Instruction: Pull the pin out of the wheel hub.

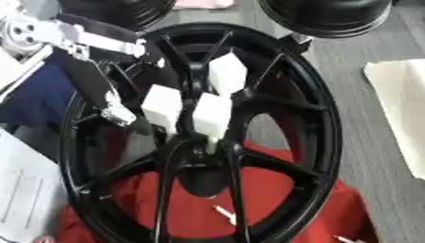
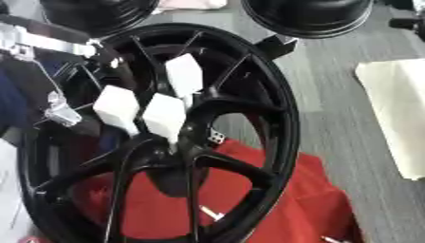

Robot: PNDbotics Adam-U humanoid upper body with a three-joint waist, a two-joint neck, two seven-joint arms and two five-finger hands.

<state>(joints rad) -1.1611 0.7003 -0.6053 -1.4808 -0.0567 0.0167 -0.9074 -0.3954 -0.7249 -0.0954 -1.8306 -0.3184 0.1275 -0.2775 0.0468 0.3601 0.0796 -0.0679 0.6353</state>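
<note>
Item: pins, white, three, block-headed, seated in the centre of the wheel hub [image 1: 203, 156]; nearest pin [image 1: 212, 116] stands over the hub bore with a thin stem showing below its head, a second pin [image 1: 162, 107] just beside it on the left, a third pin [image 1: 226, 73] farther back between the spokes. Housing: black multi-spoke wheel [image 1: 328, 128], lying tilted across the middle of the view, its near half resting on a red cloth [image 1: 291, 199] through which two small pale slivers show (identity not made out). Handling: left hand [image 1: 116, 111], black with silver parts, comes in from the upper left over the wheel rim and ends close beside the second pin; whether its fingers are straight or curled, or touch the pin at all, cannot be told. Right hand: only a dark fingertip seen, at the upper right edge of the right eye view. Surroundings: two further black wheels at the far edge, grey floor, a pale sheet [image 1: 402, 114] at right, white paper [image 1: 25, 190] at lower left. Status, judged: approach step, no pin drawn yet. Next move calls for closing on one pin head and drawing it straight along its stem, clear of the spokes.
</note>
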